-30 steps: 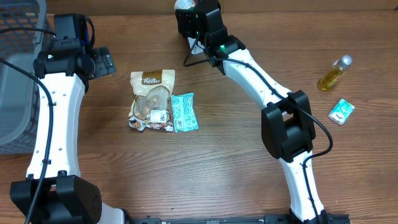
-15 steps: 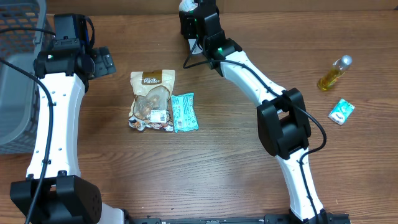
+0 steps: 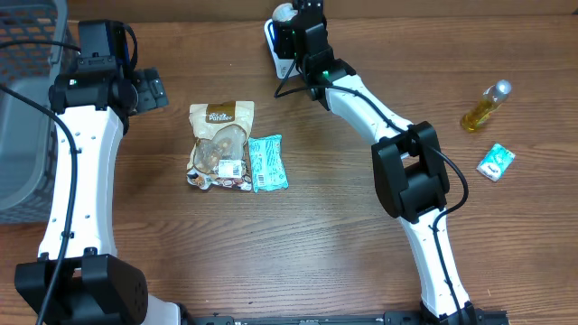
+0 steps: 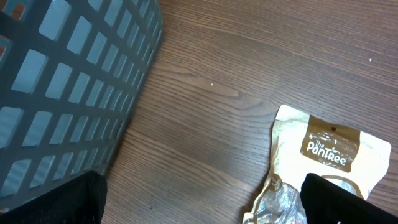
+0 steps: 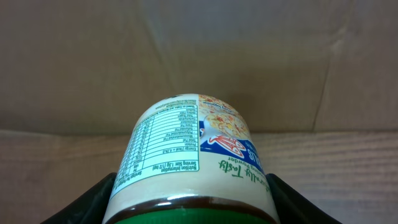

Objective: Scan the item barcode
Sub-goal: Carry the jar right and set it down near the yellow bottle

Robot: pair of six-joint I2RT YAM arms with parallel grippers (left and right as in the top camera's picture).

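Shifted slightly right along the far edge of the tabletop (image 3: 325,235) since a second ago: right claw (image 5: 193,194), jar (image 5: 186,146) riding with it. Its fingers (image 5: 93,200) are clamped on the jar's sides at the green lid (image 5: 186,219) end. Jar's long axis runs straight out from the claw toward the cardboard wall (image 5: 249,62); nutrition panel (image 5: 158,152) faces the wrist camera, can't see a barcode. Left claw (image 3: 152,90) is spread wide, empty, near the far left corner beside the basket (image 3: 27,117), well apart from the jar. Right arm owns the scan; probably needs a roll.

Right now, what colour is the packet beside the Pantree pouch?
The packet is teal; overhead view shows it best.
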